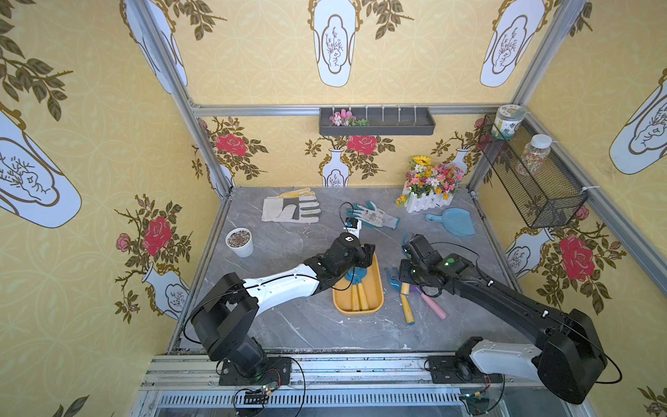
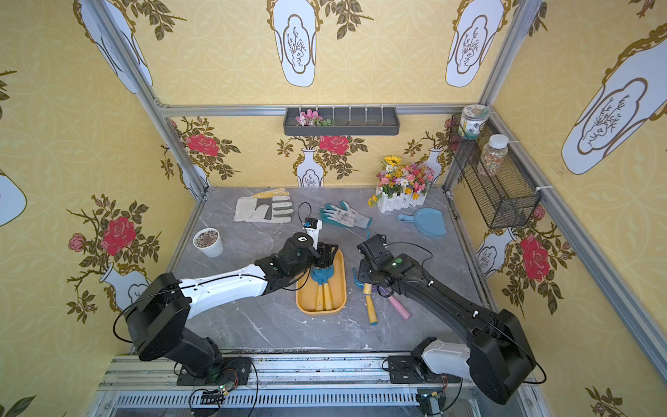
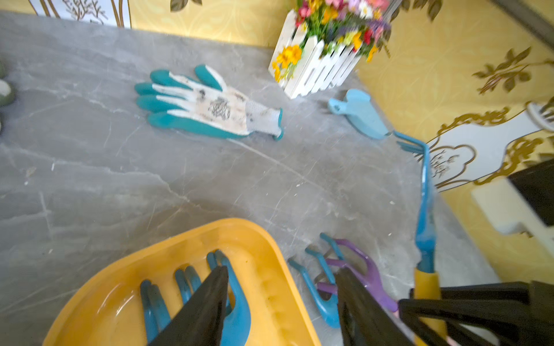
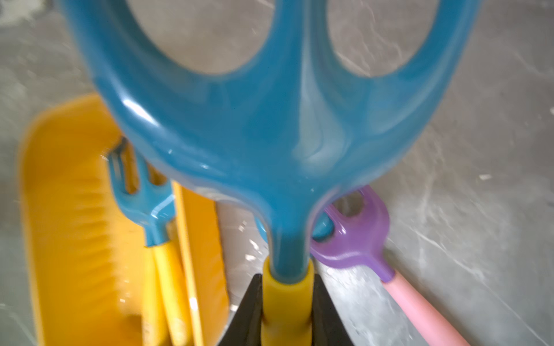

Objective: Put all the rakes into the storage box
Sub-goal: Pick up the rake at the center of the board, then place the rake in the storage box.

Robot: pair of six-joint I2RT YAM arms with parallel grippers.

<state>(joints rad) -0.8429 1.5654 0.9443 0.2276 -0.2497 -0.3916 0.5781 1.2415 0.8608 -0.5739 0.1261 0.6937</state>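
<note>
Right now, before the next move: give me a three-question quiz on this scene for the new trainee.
1. True or false: the right gripper is shut on the yellow handle of a blue rake.
2. How many rakes lie in the yellow tray? A one, B two, C four.
3. Fill in: the head of the pink-handled rake is ___.
Key: 1 true; 2 B; 3 purple.

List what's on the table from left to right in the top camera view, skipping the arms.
Pot → work glove → storage box → yellow-handled rake beside it → dustpan. The teal glove is behind the storage box, and the flower box is behind the dustpan.
</note>
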